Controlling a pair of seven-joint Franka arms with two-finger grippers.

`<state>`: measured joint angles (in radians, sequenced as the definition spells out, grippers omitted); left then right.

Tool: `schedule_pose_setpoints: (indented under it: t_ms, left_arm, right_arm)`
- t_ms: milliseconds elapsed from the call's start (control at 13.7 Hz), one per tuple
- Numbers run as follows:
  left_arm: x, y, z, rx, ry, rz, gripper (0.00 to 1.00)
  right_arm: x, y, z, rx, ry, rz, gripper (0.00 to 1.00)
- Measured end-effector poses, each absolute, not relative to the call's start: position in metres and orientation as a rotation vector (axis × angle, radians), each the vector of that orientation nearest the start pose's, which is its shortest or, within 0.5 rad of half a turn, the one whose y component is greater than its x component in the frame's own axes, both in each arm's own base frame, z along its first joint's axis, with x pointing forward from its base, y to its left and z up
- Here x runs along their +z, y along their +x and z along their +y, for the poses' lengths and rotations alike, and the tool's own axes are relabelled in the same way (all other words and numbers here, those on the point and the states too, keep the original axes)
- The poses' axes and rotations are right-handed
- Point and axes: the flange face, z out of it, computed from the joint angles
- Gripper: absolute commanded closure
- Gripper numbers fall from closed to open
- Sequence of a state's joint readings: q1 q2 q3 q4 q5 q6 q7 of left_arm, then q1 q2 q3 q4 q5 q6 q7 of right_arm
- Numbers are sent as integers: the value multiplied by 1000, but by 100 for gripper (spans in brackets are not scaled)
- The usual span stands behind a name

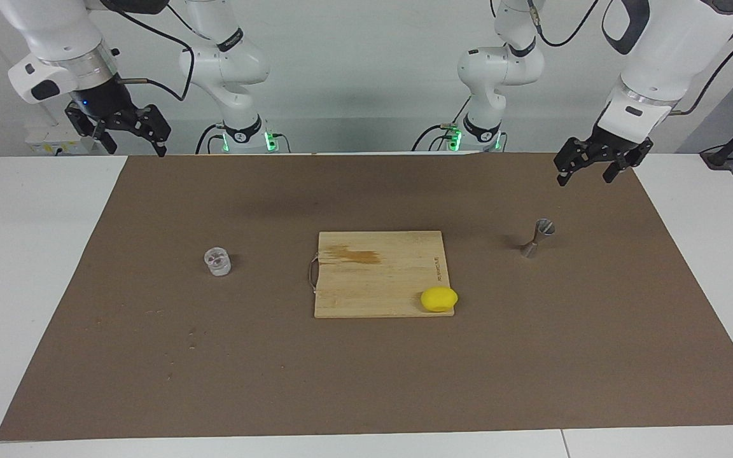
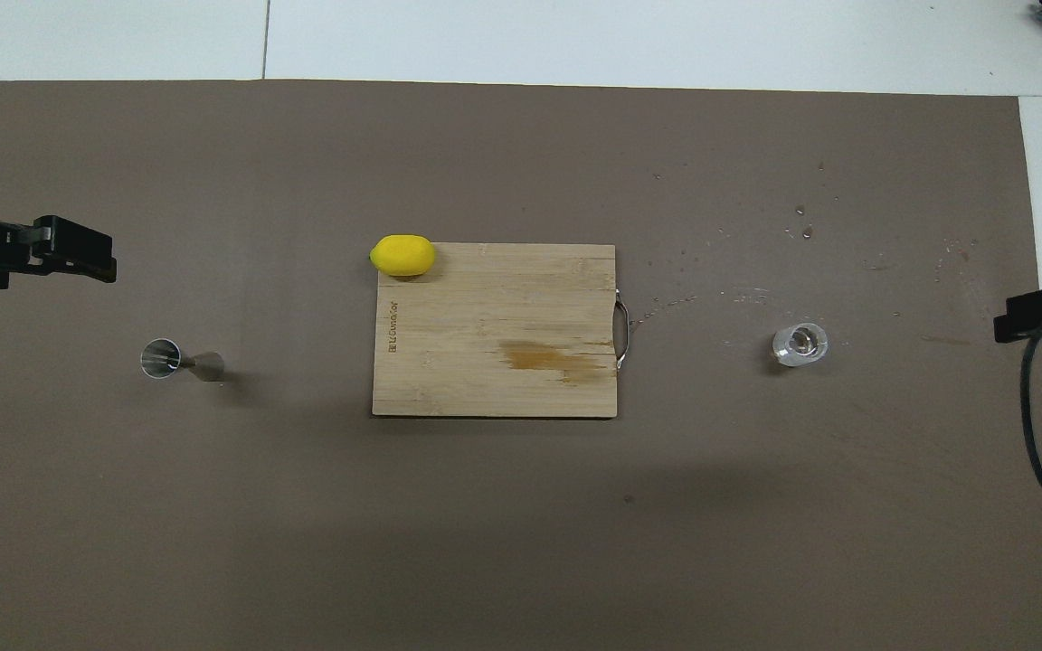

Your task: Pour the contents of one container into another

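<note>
I see the glass cup (image 1: 217,261) upright on the brown mat (image 1: 366,381) toward the right arm's end, the metal jigger (image 1: 537,238) upright toward the left arm's end, and a cutting board (image 1: 376,273) carrying a lemon (image 1: 439,299) between them. The left gripper (image 1: 585,173) and right gripper (image 1: 130,140) hang raised with jaws apart, empty, over the mat's left and right ends.
</note>
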<state>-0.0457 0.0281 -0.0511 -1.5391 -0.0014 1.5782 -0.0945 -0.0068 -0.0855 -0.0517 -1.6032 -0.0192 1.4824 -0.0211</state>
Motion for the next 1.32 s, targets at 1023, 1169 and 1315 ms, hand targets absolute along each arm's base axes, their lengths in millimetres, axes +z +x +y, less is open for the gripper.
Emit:
schedule_pose_setpoints:
  t_ms: [1023,1169,1315]
  left_arm:
    - [581,540,-38,23,-3222,-75,0]
    - [570,533,-35,25,-3280,-95,0]
    - [566,530,-16,26,-3380,-122,0]
  right_arm:
    - [496,539,-121,-457,-2528,-1250,0]
    - [452,537,-151,-569,-2364,-1360,0]
    - [413,539,-169,-643,-2257,-1417,0]
